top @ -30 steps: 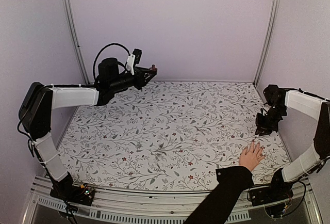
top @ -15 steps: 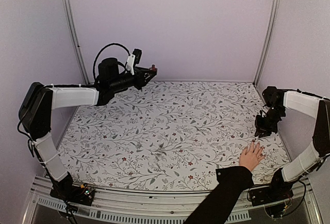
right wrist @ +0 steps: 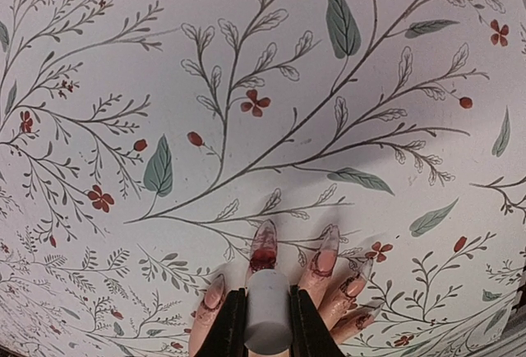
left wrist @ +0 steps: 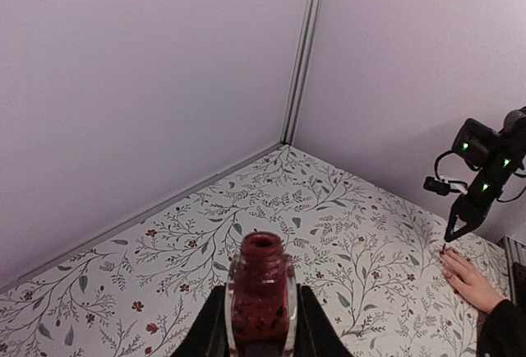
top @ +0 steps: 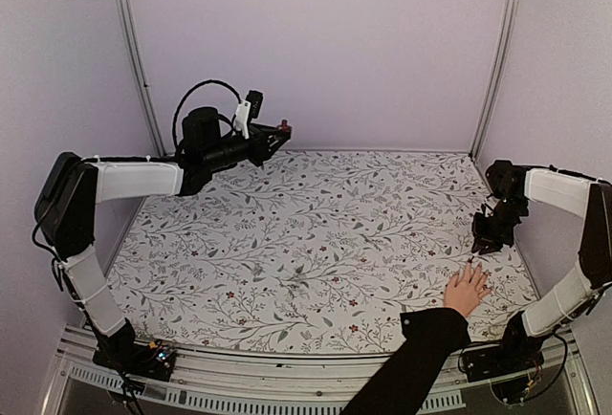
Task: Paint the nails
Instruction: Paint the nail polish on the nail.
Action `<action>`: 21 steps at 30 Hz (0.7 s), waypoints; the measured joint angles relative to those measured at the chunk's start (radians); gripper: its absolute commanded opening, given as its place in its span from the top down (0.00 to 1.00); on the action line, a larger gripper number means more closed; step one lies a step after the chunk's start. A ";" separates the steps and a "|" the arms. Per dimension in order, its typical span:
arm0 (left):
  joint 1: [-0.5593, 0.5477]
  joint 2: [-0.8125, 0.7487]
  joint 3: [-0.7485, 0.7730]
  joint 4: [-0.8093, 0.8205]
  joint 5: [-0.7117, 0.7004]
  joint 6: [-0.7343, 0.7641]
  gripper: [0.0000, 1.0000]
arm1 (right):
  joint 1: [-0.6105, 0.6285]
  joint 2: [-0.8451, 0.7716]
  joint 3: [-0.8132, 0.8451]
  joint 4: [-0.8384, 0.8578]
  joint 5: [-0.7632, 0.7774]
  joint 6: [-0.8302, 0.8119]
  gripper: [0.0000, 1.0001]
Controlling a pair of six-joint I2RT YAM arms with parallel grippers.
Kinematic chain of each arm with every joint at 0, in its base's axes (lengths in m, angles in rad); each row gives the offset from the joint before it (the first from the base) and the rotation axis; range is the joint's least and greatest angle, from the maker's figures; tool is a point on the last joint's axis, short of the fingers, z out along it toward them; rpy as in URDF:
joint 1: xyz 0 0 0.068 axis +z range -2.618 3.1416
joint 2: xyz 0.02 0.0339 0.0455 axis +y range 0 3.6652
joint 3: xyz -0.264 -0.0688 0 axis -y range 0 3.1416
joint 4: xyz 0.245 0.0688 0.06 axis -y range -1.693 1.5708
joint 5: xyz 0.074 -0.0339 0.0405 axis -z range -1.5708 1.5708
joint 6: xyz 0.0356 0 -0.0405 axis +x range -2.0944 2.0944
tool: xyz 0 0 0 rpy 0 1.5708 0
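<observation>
1: my left hand [left wrist: 263, 322], pinching open dark-red glass bottle [left wrist: 261, 287] aloft.
2: my right hand [right wrist: 268, 328], pinching white cylindrical cap [right wrist: 268, 308] over person's long reddened nails [right wrist: 264, 246] on floral worktop [right wrist: 246, 44].

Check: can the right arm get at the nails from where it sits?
Probably yes. The right gripper, shut on the white cap, hangs just above the hand, with nothing between it and the nails.

The nails [right wrist: 264, 246] are long, pointed and fanned out flat. One, streaked dark red, lies just ahead of the white cap [right wrist: 268, 317], with the others on either side of it.
</observation>
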 measured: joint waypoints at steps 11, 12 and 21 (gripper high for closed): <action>0.000 0.000 0.000 0.000 0.000 0.000 1.00 | 0.000 0.009 0.000 0.011 0.001 -0.001 1.00; 0.000 0.000 0.000 0.000 0.000 0.000 1.00 | 0.000 0.009 0.000 0.011 0.002 -0.001 1.00; 0.000 0.000 0.000 -0.001 -0.005 0.000 1.00 | 0.000 0.036 0.011 0.024 0.007 -0.013 1.00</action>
